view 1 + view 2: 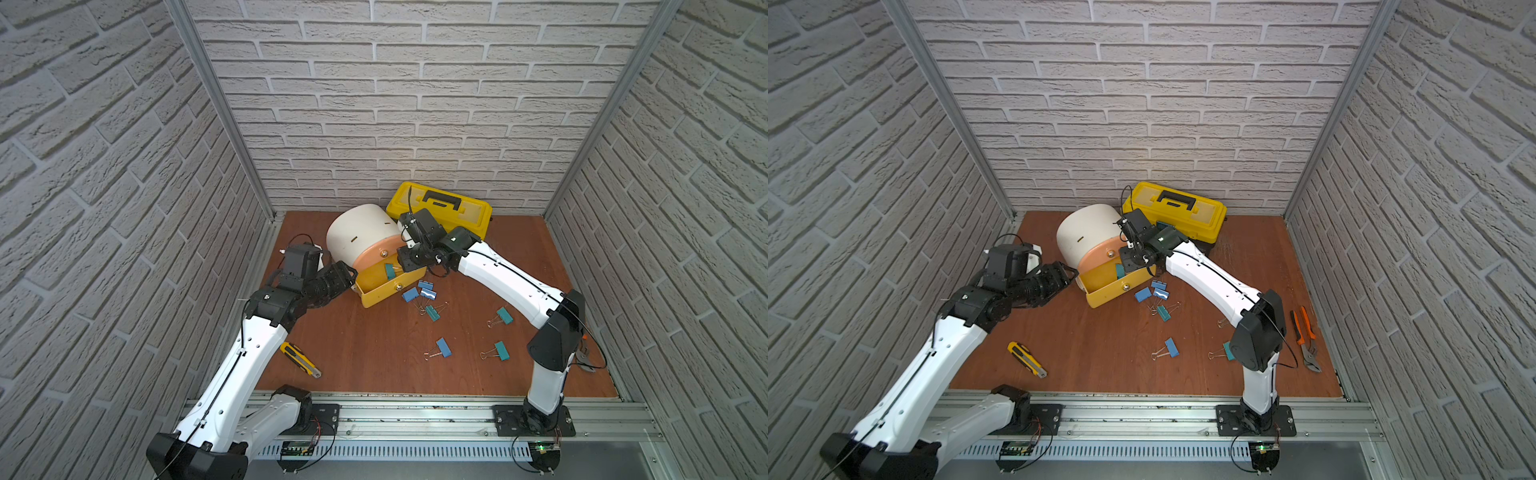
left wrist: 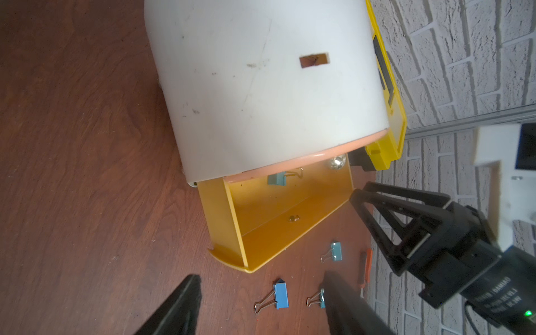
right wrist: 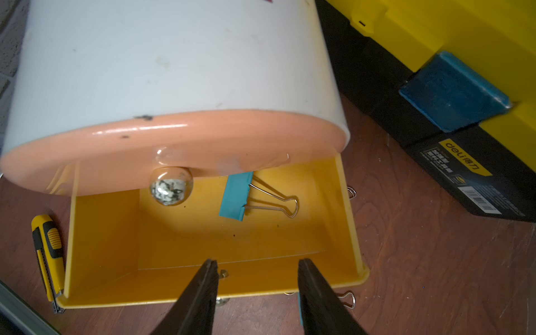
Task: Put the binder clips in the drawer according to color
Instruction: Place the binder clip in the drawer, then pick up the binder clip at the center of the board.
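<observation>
Right hand (image 3: 258, 262) hovers over the pulled-out yellow drawer (image 3: 101, 237), fingers apart, nothing between them. One teal clip (image 3: 236, 195) lies flat on the drawer floor toward the back, partly tucked under the shut peach front (image 3: 174, 145) above it, with its wire handles lying flat. The cabinet (image 1: 359, 235) stands near the back of the bench (image 1: 374, 374), and the toolbox (image 1: 440, 208) is to the right of it against the wall. Left hand (image 2: 261, 277) sits just beside the drawer's outer side, fingers apart and empty. It isn't touching the drawer. The other clips are loose on the bench. A blue bunch (image 1: 410, 295) lies just in front of the drawer front, with a teal one (image 1: 432, 312) against its handles. Nearer the arm bases there's a single blue (image 1: 443, 347) and two teal (image 1: 504, 315) (image 1: 501, 350), well apart. The utility knife (image 1: 300, 359) lies by the left arm and the pliers (image 1: 1306, 336) are at the bench's right edge.
</observation>
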`<state>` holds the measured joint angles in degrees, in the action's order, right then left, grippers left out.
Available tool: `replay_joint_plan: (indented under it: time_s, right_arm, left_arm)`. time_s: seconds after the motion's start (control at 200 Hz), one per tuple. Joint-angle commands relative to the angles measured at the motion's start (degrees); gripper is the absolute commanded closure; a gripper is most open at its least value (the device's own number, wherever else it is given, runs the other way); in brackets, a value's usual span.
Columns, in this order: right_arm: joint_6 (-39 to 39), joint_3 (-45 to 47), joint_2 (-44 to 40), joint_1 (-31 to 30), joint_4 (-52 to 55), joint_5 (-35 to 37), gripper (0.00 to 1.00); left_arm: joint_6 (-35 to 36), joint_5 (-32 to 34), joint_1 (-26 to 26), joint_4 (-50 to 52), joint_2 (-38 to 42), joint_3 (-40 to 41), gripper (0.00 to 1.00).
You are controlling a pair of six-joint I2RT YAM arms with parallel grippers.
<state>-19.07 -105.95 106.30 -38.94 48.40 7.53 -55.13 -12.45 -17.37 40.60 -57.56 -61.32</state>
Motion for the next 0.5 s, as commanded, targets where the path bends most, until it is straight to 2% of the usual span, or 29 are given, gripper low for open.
replay_joint_plan:
  time_s: [0.0,0.495]
  right_arm:
    - [-0.7,3.4,-5.8,1.2,-1.4,1.6,0.52]
    - [-6.1,27.0,-21.4,8.4,-4.4,1.3,0.49]
  left_arm:
    - [1.5,1.6,-0.7,1.1,0.4,-1.0,0.29]
    - [0.3,9.2,-13.4,0.7,-2.1,-0.9,0.3]
